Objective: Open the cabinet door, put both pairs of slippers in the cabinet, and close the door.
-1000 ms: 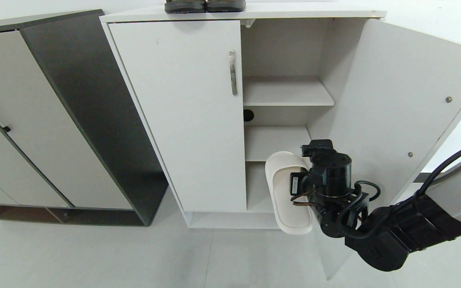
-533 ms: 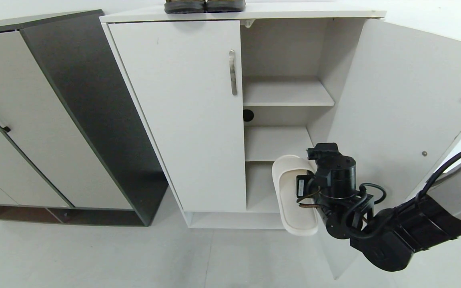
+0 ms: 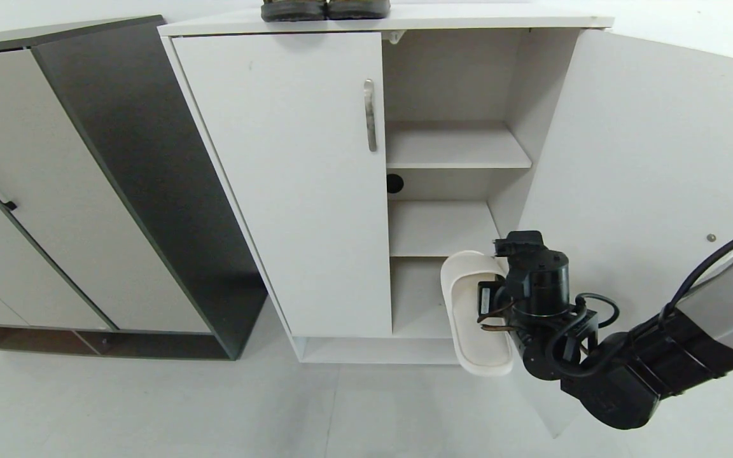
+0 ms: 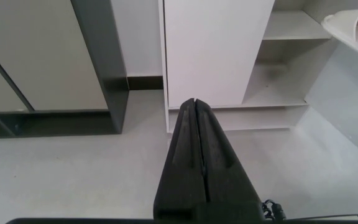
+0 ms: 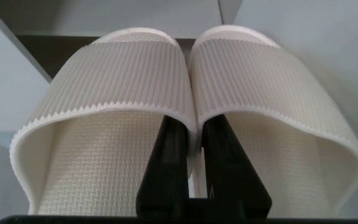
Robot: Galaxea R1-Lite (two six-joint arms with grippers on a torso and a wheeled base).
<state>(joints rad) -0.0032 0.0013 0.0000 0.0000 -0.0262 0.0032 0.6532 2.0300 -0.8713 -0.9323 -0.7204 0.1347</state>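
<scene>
Head view places the right gripper (image 3: 500, 305) in front of the open right half of the cabinet (image 3: 379, 25), level with the lowest compartment (image 3: 414, 299) and just beside the inner face of the open door (image 3: 627, 178). The claw is clamped on the pair of slippers (image 3: 476, 318). In the right wrist view, its two fingers (image 5: 166, 168) pass under the ribbed straps and pinch the adjoining strap edges together. The pair hangs in the air roughly flat, with its long axis pointing into the cabinet. The left gripper (image 4: 194, 143) hangs well back from the cabinet with its fingers pressed together on nothing. The step in hand appears to be loading this pair. To do it well, keep the soles facing down during entry. Then advance through the gap between the closed left door (image 3: 290, 184) and the open door, keeping the toes below the front edge of the middle shelf (image 3: 439, 226). Set the pair deep enough that the heels lie inside the cabinet front, or the door may not shut. Release only once both soles rest on the compartment floor, because the grip is on the flexible straps and the pair may swing. Dark footwear (image 3: 325, 9) rests on the cabinet top; whether it is the second pair cannot be told.
</scene>
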